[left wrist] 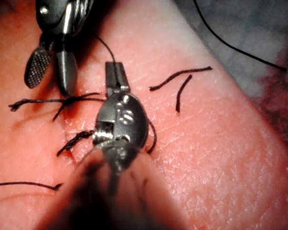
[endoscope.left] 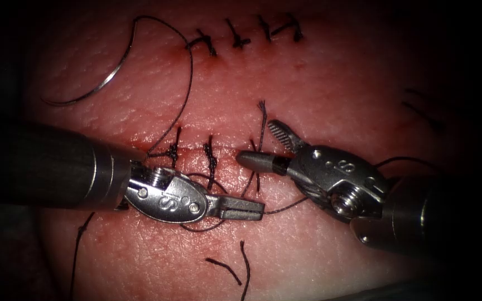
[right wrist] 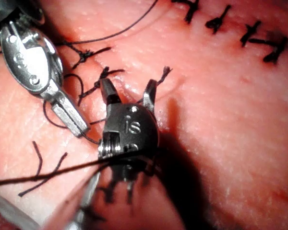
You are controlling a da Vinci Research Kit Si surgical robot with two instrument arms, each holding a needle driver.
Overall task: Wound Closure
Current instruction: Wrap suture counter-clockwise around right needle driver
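The tissue (endoscope.left: 330, 83) is pale pink pork belly with a pebbled, glistening skin, and its cut (endoscope.left: 224, 149) runs crosswise between the two tools, crossed by dark braided stitches; a second row of knotted stitches (endoscope.left: 241, 34) sits farther up. The curved needle (endoscope.left: 104, 78), a thin bright steel arc, lies free on the tissue surface at the upper left, well apart from both tools and not in the tissue; black thread (endoscope.left: 188, 83) trails from it down to the cut. The left pincer (endoscope.left: 246, 208), polished steel with an "S" stamped on its rounded wrist, lies closed just below the cut, with a thin strand of thread running off its tip; whether it truly grips that strand I cannot tell. The right pincer (endoscope.left: 264, 146) stands wide open over the cut, one jaw showing a finely serrated face, the other smooth and dark, holding nothing; its wrist reads "S" too. Two short cut ends of thread (endoscope.left: 235, 267) lie loose on bare tissue below the tools, where open room remains
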